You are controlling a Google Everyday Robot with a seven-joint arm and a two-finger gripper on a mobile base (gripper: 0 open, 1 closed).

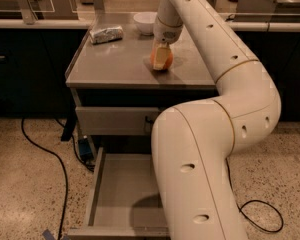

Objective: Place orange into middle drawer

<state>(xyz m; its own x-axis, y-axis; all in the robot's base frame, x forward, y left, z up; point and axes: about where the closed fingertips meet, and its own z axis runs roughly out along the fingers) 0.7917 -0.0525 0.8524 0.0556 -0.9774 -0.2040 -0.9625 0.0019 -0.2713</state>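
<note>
Nearest to the camera is the thick white robot arm (pixel 200 174). It rises from the lower right and covers the right part of the wide, shallow grey metal middle drawer (pixel 121 196). This drawer is pulled out and its flat floor is bare. Just above it sits a closed grey drawer front panel with a dark loop handle (pixel 112 120). A black cable (pixel 52 159) lies on the speckled floor at the left.

Farther back is the grey tabletop (pixel 120 59) of the cabinet. The small, smooth, bright orange round fruit, the orange (pixel 153 60), rests on it right of the middle and a little toward the front edge. The hand (pixel 162 59) comes down on it from above. One pale finger (pixel 163 57) lies pressed on the front of the fruit, so I judge that the hand is closing on the orange, though the far finger is hidden.

At the far side, a crumpled silver foil packet (pixel 106 34) is at the back left. A round white bowl (pixel 145 21) is behind the orange, near it but apart.

The step in hand seems to be the grasp. The fruit is round and smooth, so the grip should be firm and centred, or it may roll out. The lift should go straight up first, away from the bowl. Then the orange must travel forward past the front edge and down. There the arm's own elbow crowds the drawer, so the free left part of the floor looks the better place. A low release would keep it from rolling.
</note>
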